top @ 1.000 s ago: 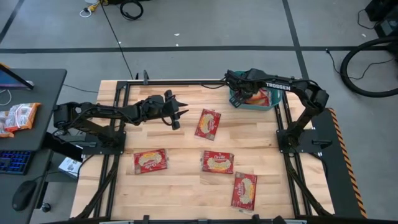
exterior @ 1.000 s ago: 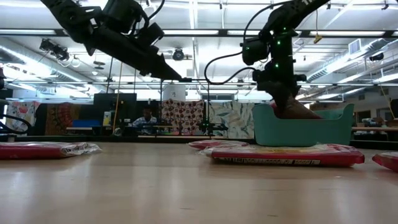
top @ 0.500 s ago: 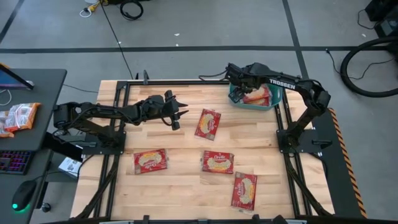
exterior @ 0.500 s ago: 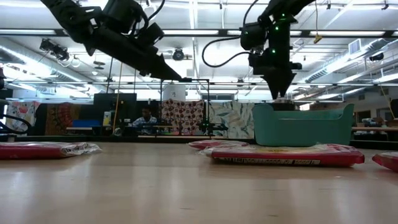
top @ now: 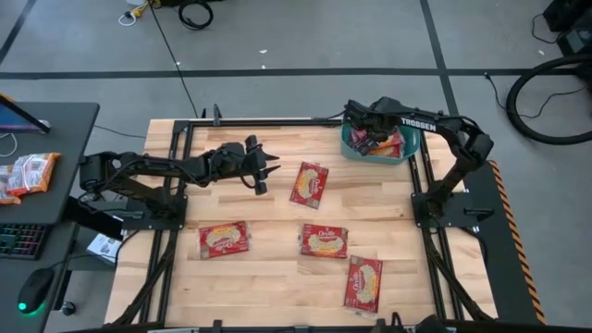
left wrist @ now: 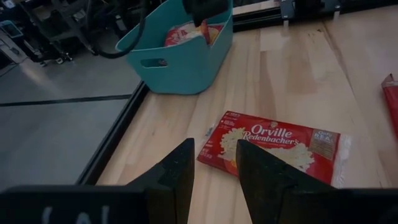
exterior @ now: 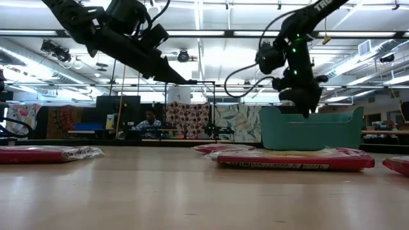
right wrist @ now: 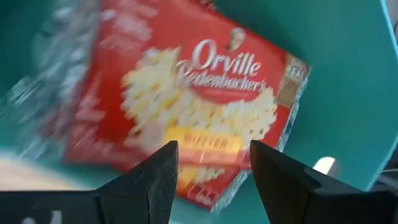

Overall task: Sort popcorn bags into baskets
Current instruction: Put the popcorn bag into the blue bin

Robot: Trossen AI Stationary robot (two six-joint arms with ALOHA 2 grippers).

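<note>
While hidden low, right wrist shows packet (right wrist: 186, 106) inside bin (right wrist: 348, 81).

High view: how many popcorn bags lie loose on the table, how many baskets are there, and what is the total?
Popcorn bags loose on the table: 4
Baskets: 1, teal, with bags inside that cannot be counted
Total: 5
</note>
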